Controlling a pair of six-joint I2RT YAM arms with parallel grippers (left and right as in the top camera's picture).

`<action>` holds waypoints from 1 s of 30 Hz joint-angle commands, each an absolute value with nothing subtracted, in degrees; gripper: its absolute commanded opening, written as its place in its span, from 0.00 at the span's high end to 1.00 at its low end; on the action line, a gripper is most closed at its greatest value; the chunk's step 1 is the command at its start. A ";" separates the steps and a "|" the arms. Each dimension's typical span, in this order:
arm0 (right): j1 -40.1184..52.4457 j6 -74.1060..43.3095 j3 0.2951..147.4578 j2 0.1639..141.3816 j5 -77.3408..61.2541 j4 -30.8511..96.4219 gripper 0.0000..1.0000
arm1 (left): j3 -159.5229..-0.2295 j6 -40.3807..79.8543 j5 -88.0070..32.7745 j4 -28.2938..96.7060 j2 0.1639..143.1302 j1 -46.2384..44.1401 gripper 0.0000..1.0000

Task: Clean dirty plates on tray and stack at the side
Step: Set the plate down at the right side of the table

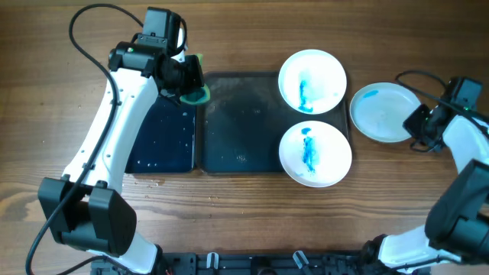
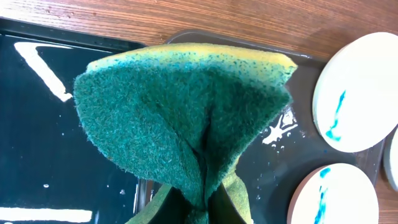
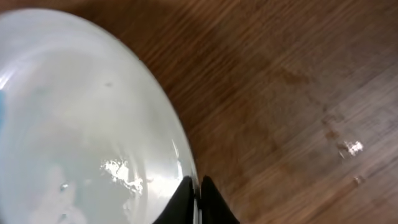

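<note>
From above, the left fingers (image 1: 189, 79) are clamping a sponge (image 1: 197, 92) over the tray's (image 1: 237, 122) left edge, ready for wiping, while two blue-smeared plates (image 1: 312, 82) are waiting on it. At the left wrist, the sponge is creasing where it is being pinched. At the right wrist, the right fingers (image 3: 211, 205) are reaching for the rim of a third plate (image 3: 74, 124) on the bench (image 3: 298, 93), probably to steady it.

The wooden table (image 1: 244, 221) carries a wet black tray (image 1: 164, 145), a grey tray (image 1: 241, 122) and a plate (image 1: 382, 114).
</note>
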State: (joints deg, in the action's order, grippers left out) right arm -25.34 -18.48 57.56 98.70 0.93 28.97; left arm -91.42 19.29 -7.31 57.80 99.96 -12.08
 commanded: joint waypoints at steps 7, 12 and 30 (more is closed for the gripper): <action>-25.10 -15.09 63.68 94.70 -17.32 38.33 0.74 | -92.09 19.99 -7.18 57.43 100.31 -12.49 0.96; -21.61 -11.49 66.89 87.57 -23.44 51.29 0.69 | -92.09 19.99 -7.16 57.08 100.31 -12.49 0.96; -7.66 -10.37 47.88 89.06 -11.18 47.09 0.69 | -92.09 19.77 -7.16 56.99 100.31 -12.49 0.96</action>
State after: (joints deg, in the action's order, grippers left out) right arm -7.86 -9.61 48.88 88.44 -13.43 49.87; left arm -91.42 19.42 -7.31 57.25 99.98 -12.12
